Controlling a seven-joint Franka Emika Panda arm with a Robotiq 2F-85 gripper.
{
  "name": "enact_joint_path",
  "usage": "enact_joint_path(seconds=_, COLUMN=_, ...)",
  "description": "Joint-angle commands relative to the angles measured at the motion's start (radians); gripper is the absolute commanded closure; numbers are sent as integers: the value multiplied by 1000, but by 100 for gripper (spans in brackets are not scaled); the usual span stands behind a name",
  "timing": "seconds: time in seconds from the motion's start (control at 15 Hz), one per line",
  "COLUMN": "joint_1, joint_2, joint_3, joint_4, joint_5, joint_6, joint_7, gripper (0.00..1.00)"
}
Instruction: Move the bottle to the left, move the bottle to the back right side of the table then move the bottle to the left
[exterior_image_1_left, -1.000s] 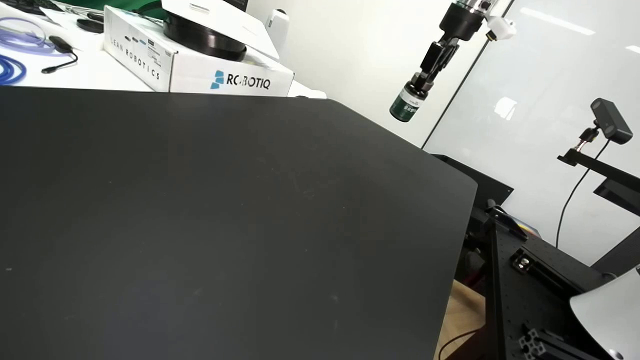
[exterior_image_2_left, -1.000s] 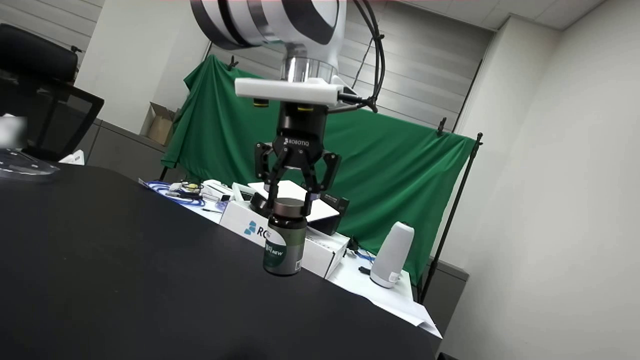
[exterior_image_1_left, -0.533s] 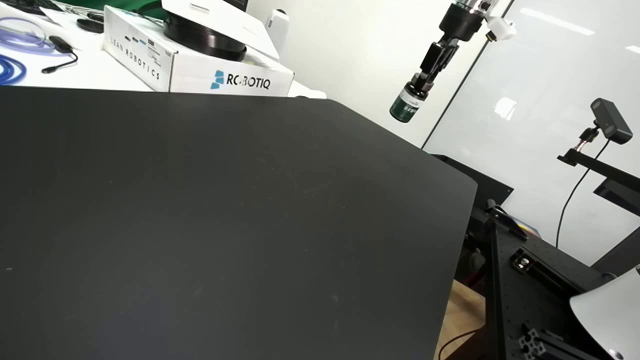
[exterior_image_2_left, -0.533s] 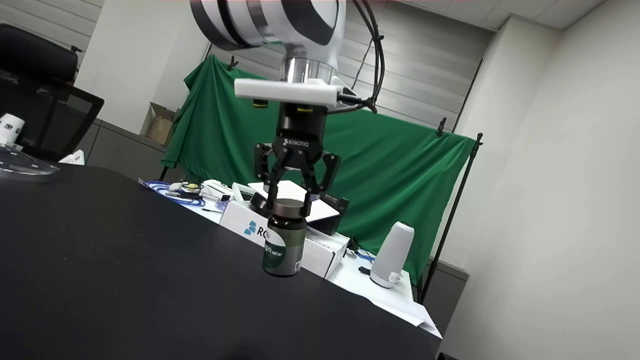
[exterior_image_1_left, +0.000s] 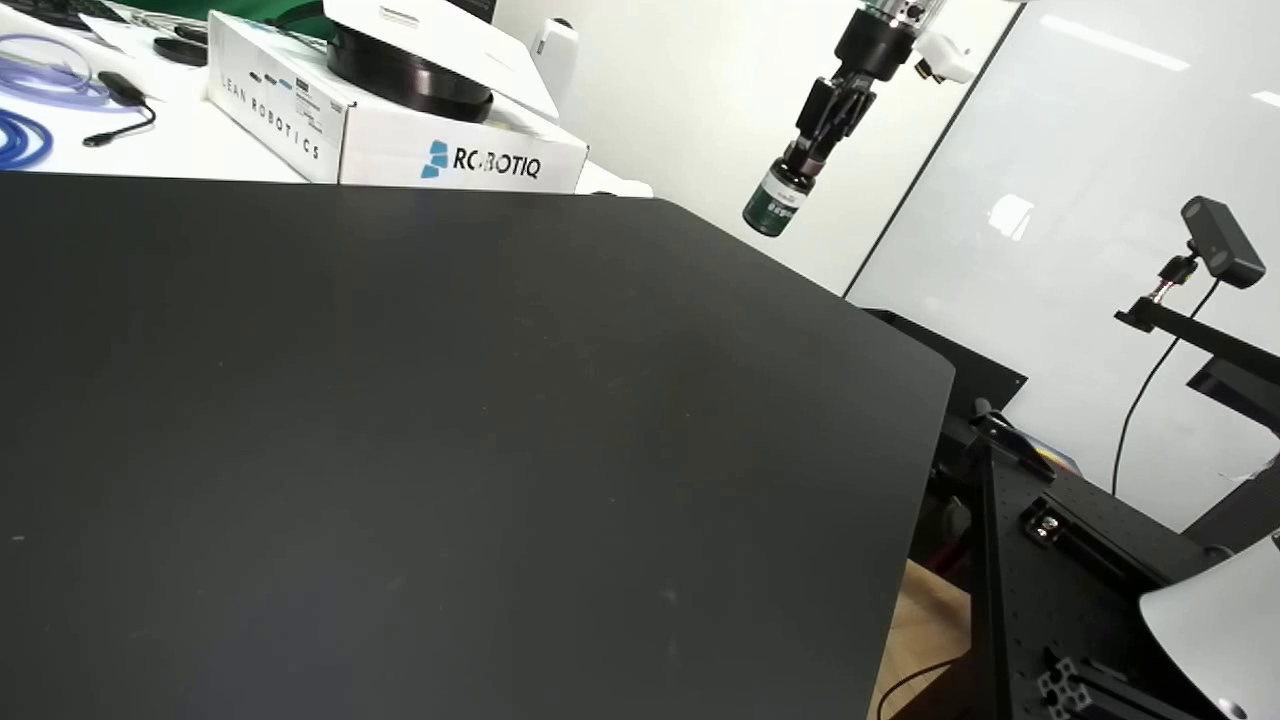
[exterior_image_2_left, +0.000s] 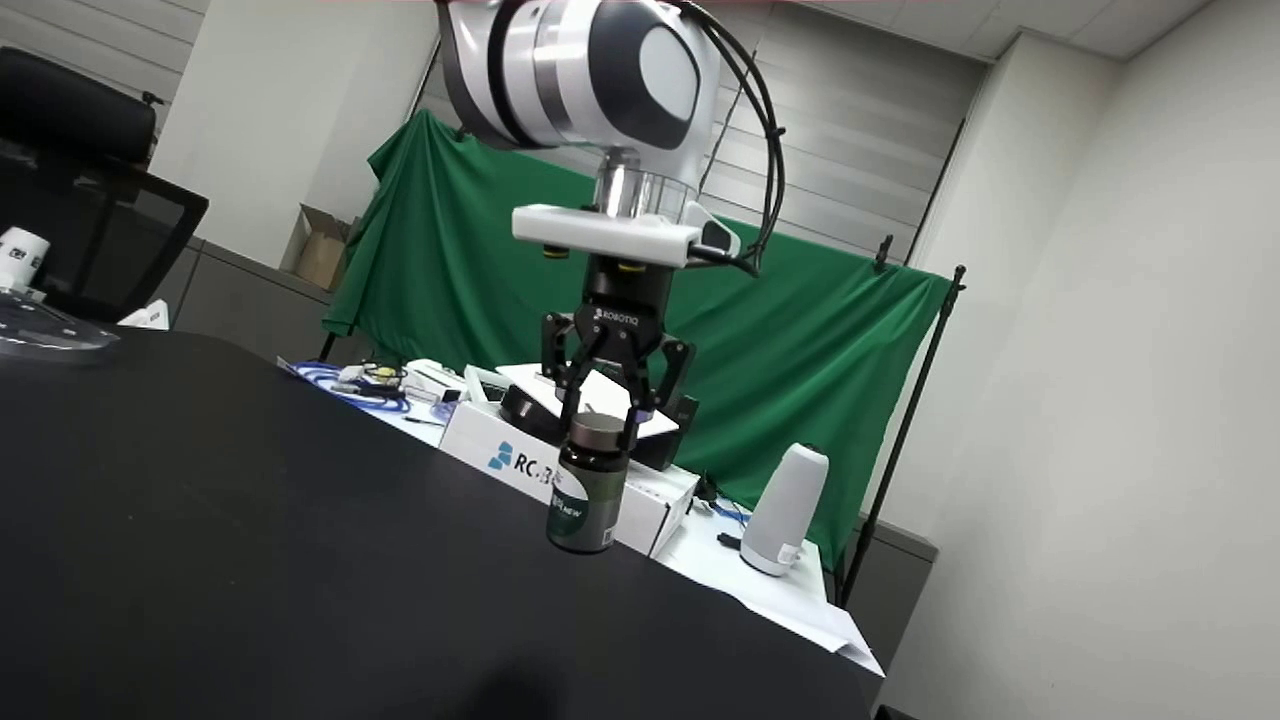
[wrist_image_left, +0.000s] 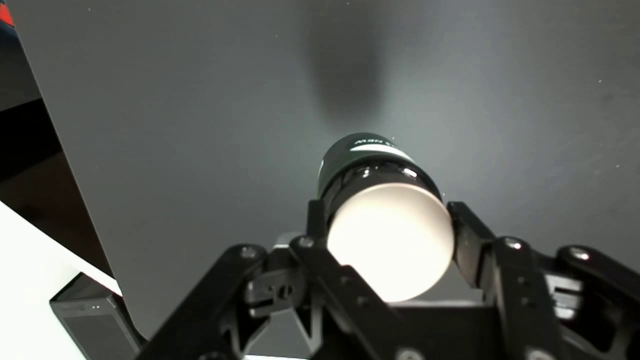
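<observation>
The bottle has a green label band and a metallic-looking cap; in both exterior views (exterior_image_1_left: 774, 207) (exterior_image_2_left: 583, 505) it hangs from my gripper (exterior_image_1_left: 803, 160), raised off the matte black table (exterior_image_1_left: 450, 420). In an exterior view my gripper (exterior_image_2_left: 600, 425) has one finger on each side of the cap. In the wrist view the bottle's cap (wrist_image_left: 395, 240) looks glaring white, and my gripper (wrist_image_left: 385, 220) is shut on it. The bottle's body tilts away beyond the cap there. A dark shadow lies on the table (wrist_image_left: 200, 125) past the bottle.
A white Robotiq box (exterior_image_1_left: 275, 110) with a black and white item on top stands on a white surface beyond the table's edge. A pale upright device (exterior_image_2_left: 785, 510) stands there too. A clear round base (exterior_image_2_left: 50, 340) sits at the table's far left in an exterior view.
The arm was nearly still at first. In the last half second it has moved left in an exterior view, and right and farther off in an exterior view, carrying the bottle.
</observation>
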Motion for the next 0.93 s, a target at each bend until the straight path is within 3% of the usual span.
enact_joint_path(seconds=0.0, joint_1=-20, joint_2=133, joint_3=5, joint_4=185, joint_5=45, joint_6=-66, joint_7=-3, gripper=64)
enact_joint_path(seconds=0.33, joint_1=-64, joint_2=297, joint_3=5, joint_4=419, joint_5=59, joint_6=-177, joint_7=-8, gripper=64)
enact_joint_path(seconds=0.53, joint_1=-121, joint_2=389, joint_3=36, joint_4=543, joint_5=124, joint_6=-247, joint_7=-65, gripper=64)
enact_joint_path(seconds=0.87, joint_1=-197, joint_2=502, joint_3=67, joint_4=675, joint_5=193, joint_6=-264, joint_7=-125, gripper=64)
